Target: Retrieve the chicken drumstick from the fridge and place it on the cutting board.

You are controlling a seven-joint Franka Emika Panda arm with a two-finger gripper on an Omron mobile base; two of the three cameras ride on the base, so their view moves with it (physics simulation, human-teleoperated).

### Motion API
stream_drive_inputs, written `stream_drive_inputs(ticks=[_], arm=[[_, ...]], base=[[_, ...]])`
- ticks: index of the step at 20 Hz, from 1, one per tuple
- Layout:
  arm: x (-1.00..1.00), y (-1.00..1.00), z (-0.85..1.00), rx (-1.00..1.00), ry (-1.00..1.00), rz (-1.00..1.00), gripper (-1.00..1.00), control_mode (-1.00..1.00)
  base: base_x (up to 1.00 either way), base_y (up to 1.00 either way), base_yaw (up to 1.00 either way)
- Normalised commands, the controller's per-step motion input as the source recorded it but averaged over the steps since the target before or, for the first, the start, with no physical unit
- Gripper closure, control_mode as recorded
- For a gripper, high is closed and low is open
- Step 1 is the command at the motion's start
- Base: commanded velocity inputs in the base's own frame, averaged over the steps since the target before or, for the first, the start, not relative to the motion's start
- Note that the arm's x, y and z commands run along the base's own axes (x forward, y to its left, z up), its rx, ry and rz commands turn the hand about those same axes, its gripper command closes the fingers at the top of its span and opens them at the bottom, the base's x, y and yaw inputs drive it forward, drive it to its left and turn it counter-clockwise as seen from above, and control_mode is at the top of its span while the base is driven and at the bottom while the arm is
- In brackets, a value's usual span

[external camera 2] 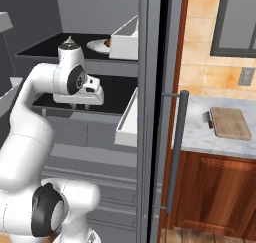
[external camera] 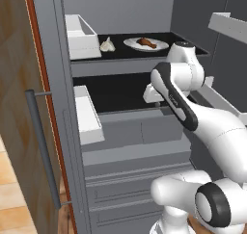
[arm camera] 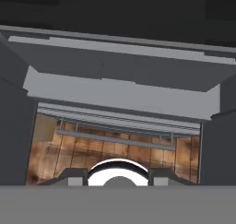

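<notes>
The fridge [external camera: 58,84] stands open. On its top dark shelf lies the chicken drumstick [external camera: 146,43], reddish-brown, on a white plate [external camera: 159,46]; from the right it peeks out beside a bin as the drumstick [external camera 2: 106,43]. My gripper [external camera 2: 81,106] hangs over the middle shelf, one level below the plate, pointing down. It is open, its tips [arm camera: 76,177] wide apart with nothing between them. The cutting board [external camera 2: 230,123] lies on the marble counter right of the fridge, its dark handle toward the fridge.
A white garlic bulb [external camera: 107,45] and a white bin [external camera: 79,35] sit left of the plate. Another white bin [external camera: 87,115] sits on the open door's inner side. Grey drawers [external camera: 135,132] lie below. The door's bar handle [external camera 2: 176,147] stands between fridge and counter.
</notes>
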Motion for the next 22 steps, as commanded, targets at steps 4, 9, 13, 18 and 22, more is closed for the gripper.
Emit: stream_drive_inputs(ticks=[4, 9, 13, 18, 22], arm=[[-0.07, -0.01, 0.07, 0.00, -0.12, 0.00, -1.00, -1.00], [0.00, 0.00, 0.48, 0.00, -0.24, 0.00, -1.00, -1.00], [0.00, 0.00, 0.66, 0.00, -0.25, 0.00, -1.00, -1.00], [0.02, -0.01, 0.85, 0.05, -0.23, 0.00, -1.00, -1.00], [0.15, -0.10, 0.72, 0.07, -0.25, 0.00, -1.00, -1.00]], base=[[0.00, 0.00, 0.00], [0.00, 0.00, 0.00], [0.00, 0.00, 0.00], [0.00, 0.00, 0.00], [0.00, 0.00, 0.00]])
